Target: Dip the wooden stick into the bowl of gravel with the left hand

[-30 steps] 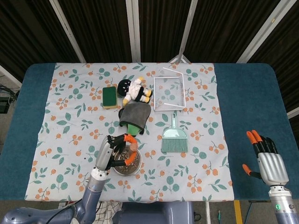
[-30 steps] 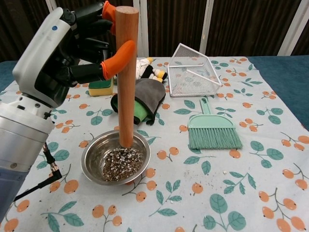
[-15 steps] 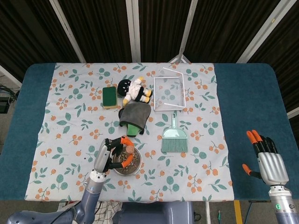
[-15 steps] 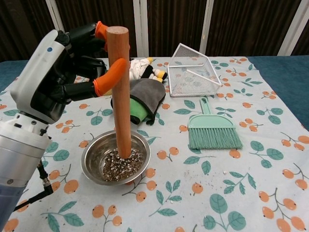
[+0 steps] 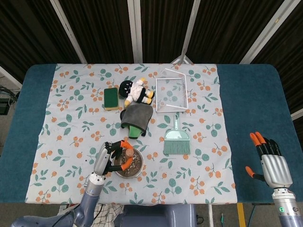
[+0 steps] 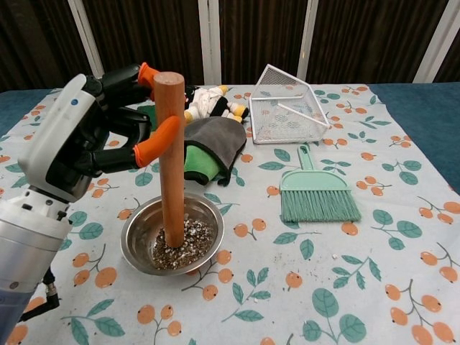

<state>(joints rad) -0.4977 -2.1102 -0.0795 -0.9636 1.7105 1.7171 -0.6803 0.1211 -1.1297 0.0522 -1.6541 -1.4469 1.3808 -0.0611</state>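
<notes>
Your plain round wooden stick (image 6: 171, 165) looks stiff, light and smooth, so hold it near the top as your left hand (image 6: 86, 140) does now. It stands upright, its lower end in the gravel of the round steel bowl (image 6: 138, 233) on the bench. Right hand (image 5: 270, 156) hangs empty, fingers apart.

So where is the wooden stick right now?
The wooden stick stands upright in the left hand, its lower end in the gravel of the metal bowl at the table's front left, just in front of the grey-green cloth.
</notes>
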